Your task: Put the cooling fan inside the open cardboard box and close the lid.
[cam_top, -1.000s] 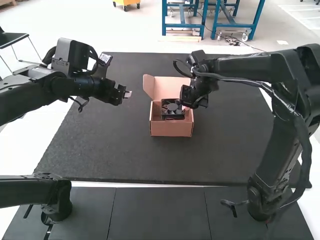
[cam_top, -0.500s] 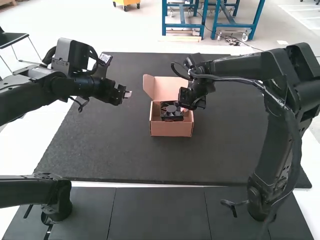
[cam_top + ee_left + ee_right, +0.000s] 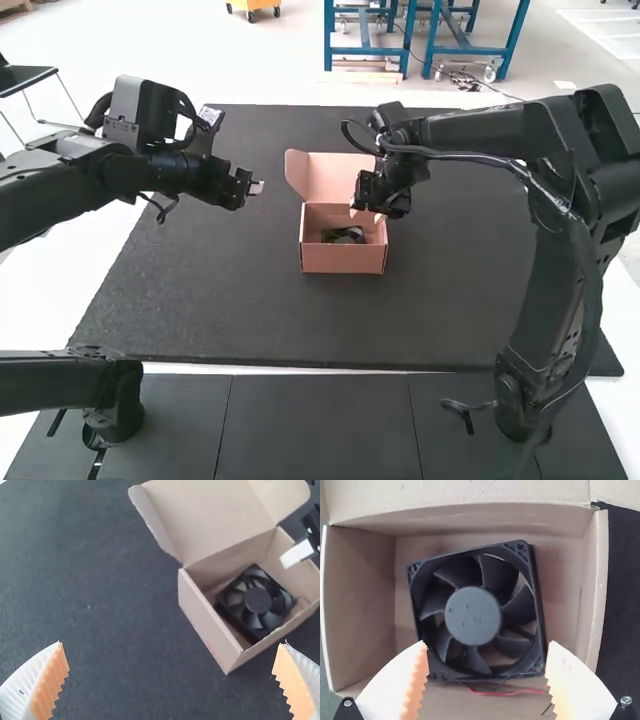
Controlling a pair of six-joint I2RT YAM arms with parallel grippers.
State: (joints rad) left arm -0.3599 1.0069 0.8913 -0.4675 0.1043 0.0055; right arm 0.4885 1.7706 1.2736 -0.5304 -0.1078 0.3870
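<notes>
The cardboard box [image 3: 343, 255] stands mid-mat with its lid [image 3: 322, 174] raised at the back. The black cooling fan [image 3: 346, 235] lies flat on the box floor, also seen as the fan [image 3: 475, 615] and the fan [image 3: 257, 605]. My right gripper [image 3: 370, 204] hovers just above the box's right rear corner; its fingers stand open over the fan, holding nothing, as the right gripper [image 3: 485, 680] shows. My left gripper [image 3: 247, 187] hangs open to the left of the box, a gap away, with the left gripper [image 3: 170, 690] empty. A thin red wire [image 3: 490, 692] trails from the fan.
The black mat [image 3: 200, 280] covers the table around the box, with free room in front and to both sides. The raised lid [image 3: 220, 515] leans back toward the far side. A white fingertip [image 3: 299, 555] of the right gripper shows over the box's rim.
The fan, held by the right gripper at the box's rim a second ago, now lies down inside the box. The right gripper has let go. The left arm kept still.
</notes>
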